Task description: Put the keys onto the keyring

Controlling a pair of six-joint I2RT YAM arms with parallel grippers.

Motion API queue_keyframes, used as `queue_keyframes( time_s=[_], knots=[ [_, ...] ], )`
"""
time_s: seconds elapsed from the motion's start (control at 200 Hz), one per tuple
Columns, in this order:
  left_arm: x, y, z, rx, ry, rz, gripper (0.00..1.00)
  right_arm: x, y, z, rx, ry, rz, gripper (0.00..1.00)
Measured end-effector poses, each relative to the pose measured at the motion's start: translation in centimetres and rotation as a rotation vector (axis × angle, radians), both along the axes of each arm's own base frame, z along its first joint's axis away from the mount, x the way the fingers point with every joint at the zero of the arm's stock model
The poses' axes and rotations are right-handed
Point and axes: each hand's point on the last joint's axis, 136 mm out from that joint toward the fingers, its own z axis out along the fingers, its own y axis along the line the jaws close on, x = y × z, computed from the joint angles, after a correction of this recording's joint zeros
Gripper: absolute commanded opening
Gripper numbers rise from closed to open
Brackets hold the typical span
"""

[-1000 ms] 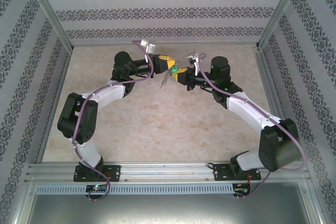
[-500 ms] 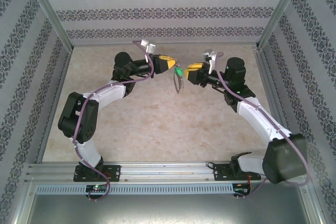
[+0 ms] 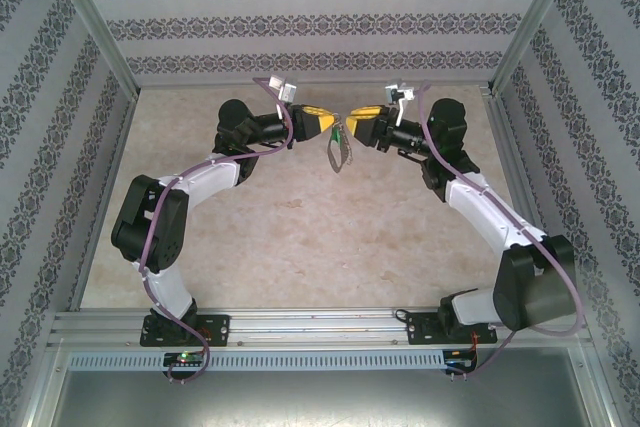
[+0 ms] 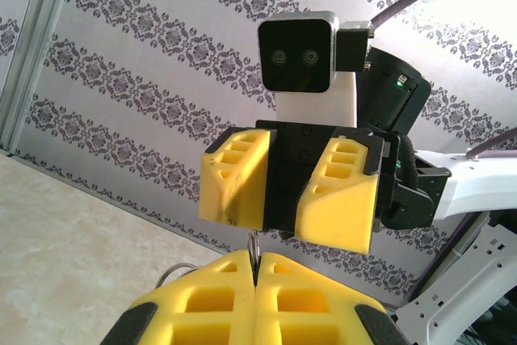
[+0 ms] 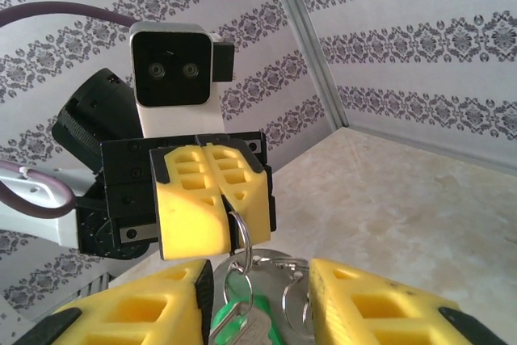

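The left fingers (image 4: pixel 202 313) are pressed flat together, and a thin loop of the keyring (image 4: pixel 253 246) sticks up out of the seam between their tips. In the right wrist view, these closed left fingers (image 5: pixel 194 199) pinch that loop at their lower edge. The rest of the keyring (image 5: pixel 262 266) hangs down from them as a cluster of silver rings.

The right fingers (image 5: pixel 380 305) stand apart, facing the left pair tip to tip. The hanging rings and the key (image 5: pixel 230 313), green head uppermost, lie in the gap between them. The key is nearer the finger on the left of that view, but I cannot tell whether it touches.

From above, both arms meet well clear of the surface (image 3: pixel 300 237). The keyring (image 3: pixel 337 154) dangles between the left fingers (image 3: pixel 315 122) and the right fingers (image 3: pixel 365 125), with the key (image 3: pixel 340 133) showing as a green speck at its top.
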Motion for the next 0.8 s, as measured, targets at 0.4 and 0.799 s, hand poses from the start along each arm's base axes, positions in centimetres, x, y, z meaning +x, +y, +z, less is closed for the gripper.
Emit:
queue_keyframes(
  time_s=[0.4,0.799],
  knots=[
    [-0.2,0.0,0.2,-0.004,-0.001,-0.009,0.00,-0.5,1.8,0.0,0.027,0.011,0.081,0.26],
    [-0.3,0.0,0.4,-0.006,-0.009,-0.015,0.00,-0.2,1.9,0.0,0.033,0.019,0.082,0.06]
  ],
)
